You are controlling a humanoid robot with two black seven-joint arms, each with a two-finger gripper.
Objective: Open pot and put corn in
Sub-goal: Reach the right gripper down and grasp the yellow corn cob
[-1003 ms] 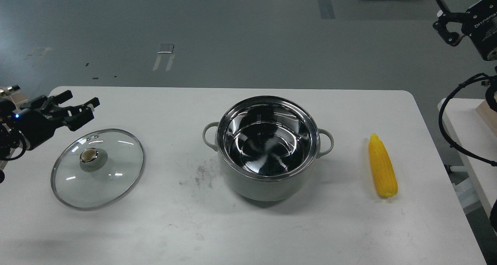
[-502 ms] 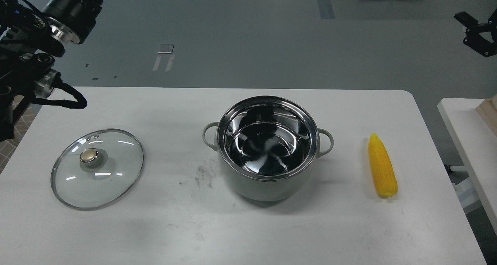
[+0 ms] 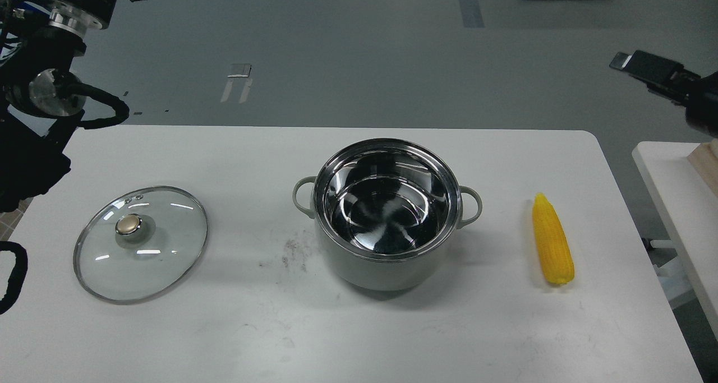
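Note:
The pale grey-green pot [image 3: 387, 259] stands open at the table's middle, and its shiny steel inside is empty. Its glass lid [image 3: 162, 243] with a gold knob [image 3: 128, 224] lies flat on the table at the left. The yellow corn cob [image 3: 552, 239] lies on the table to the right of the pot, tapered end pointing away from me. My left arm [image 3: 61, 13] is raised at the upper left, and its gripper end runs past the top edge. My right gripper [image 3: 631, 63] is raised at the upper right, beyond the table and above the corn. It shows as one dark bar, with nothing in it.
The white table [image 3: 359, 338] has a small dirt smudge [image 3: 291, 254] left of the pot. A second white table [image 3: 679, 203] with a wooden block [image 3: 708, 161] stands close at the right. Grey floor lies beyond the far edge.
My left arm has risen from beside the lid to the upper left corner. My right gripper has swung out to the right and come back in, turned side-on. Pot, lid and corn have not moved.

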